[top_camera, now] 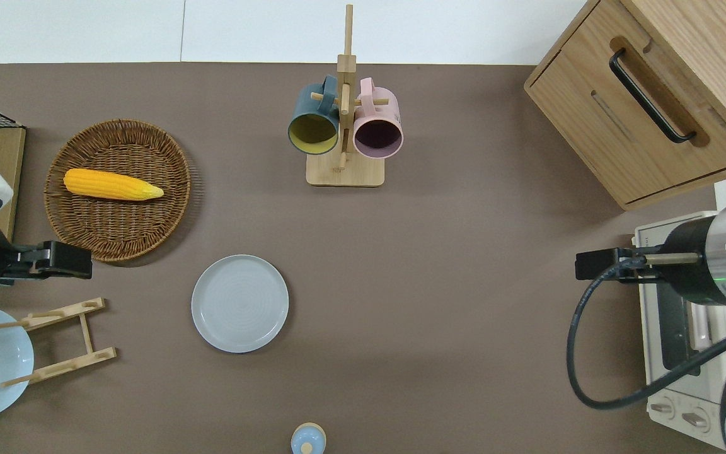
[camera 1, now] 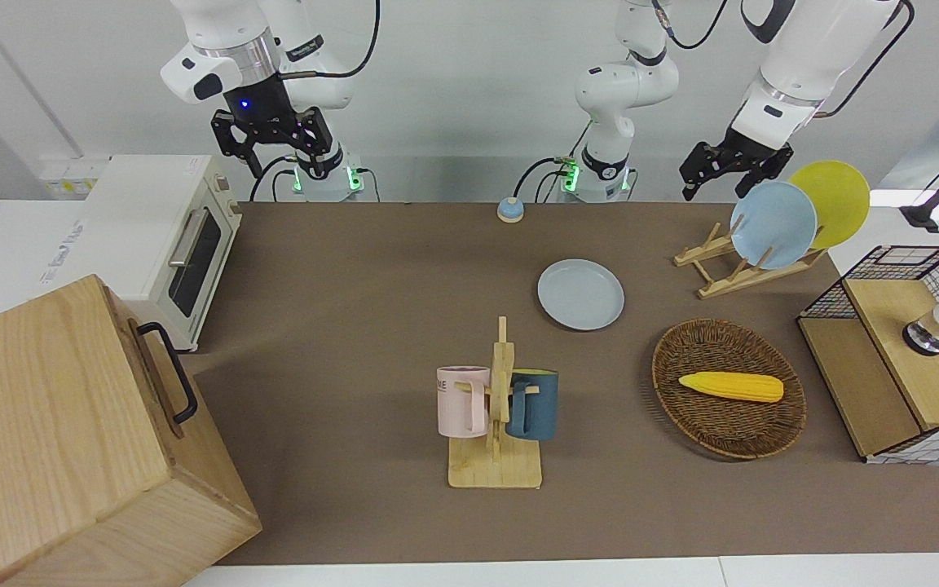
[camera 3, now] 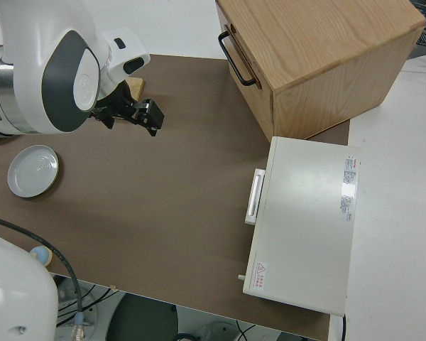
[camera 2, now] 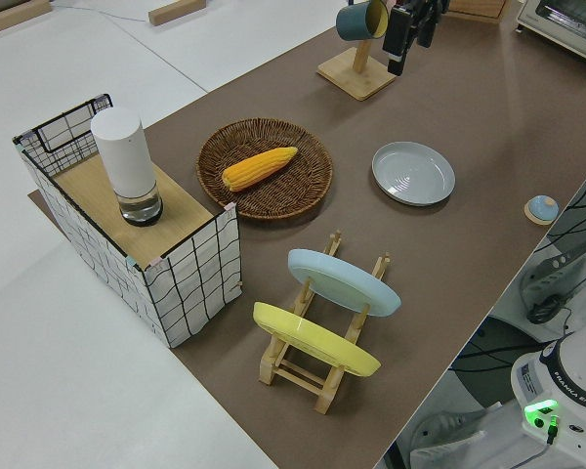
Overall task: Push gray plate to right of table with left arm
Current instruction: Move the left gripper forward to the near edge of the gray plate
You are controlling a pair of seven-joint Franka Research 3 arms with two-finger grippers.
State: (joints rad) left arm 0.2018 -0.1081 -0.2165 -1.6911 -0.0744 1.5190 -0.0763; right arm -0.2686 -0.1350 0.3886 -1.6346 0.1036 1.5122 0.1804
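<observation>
The gray plate lies flat on the brown table, toward the left arm's end and nearer to the robots than the mug rack. My left gripper hangs in the air, open and holding nothing. It is over the table between the wicker basket and the plate rack, well apart from the gray plate. The right arm is parked, its gripper open.
A wicker basket holding a corn cob lies beside the plate. A wooden rack holds a sky-blue plate and a yellow plate. Also here: mug rack, small bell, wooden cabinet, toaster oven, wire shelf.
</observation>
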